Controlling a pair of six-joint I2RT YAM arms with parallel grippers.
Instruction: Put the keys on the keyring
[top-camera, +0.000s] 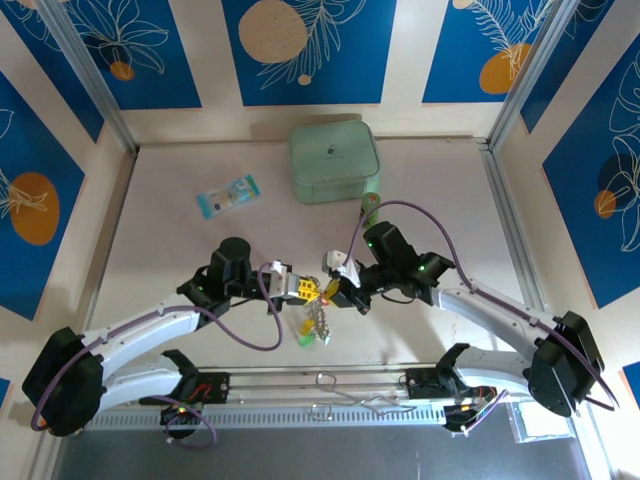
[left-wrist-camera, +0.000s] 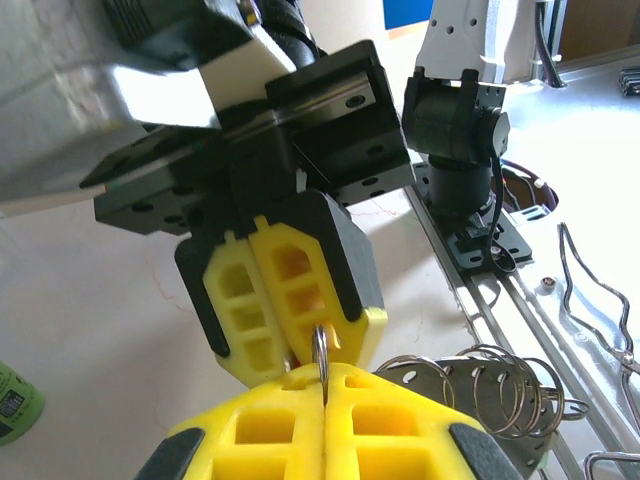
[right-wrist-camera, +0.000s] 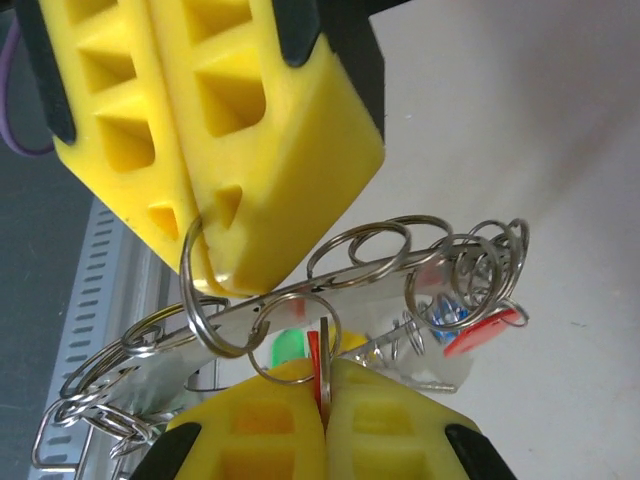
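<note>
- Blue leaf-print wall panels (top-camera: 150, 50) close in a pale table (top-camera: 160, 230), and all the work sits at the middle of its near half.
- Far left, a snack packet (top-camera: 228, 196) lies flat, well apart from the action and no part of this job.
- My left pincer (top-camera: 303, 289) is pressed together on a thin wire loop of the keyring (right-wrist-camera: 400, 262). I judge it serves as the anchor, holding the bunch up off the table so the loops hang free.
- Between my two pincers the keyring dangles, its coils fanned out along the silvery band. The keys (right-wrist-camera: 480, 335) hang among the coils: a red head, a blue one beside it, and a green one nearer my fingers.
- My right pincer (top-camera: 330, 291) meets the left nearly tip to tip, jaws squeezed tight on a thin metal edge. A red sliver sits beside that edge, and I cannot tell whether it is a key or just ring wire.
- That close face-off makes sense, I reckon, because threading needs one side steady and the other side feeding.
- Further right and back, the mint-green case (top-camera: 334, 160) and the green bottle (top-camera: 370, 207) stand clear of the work.
</note>
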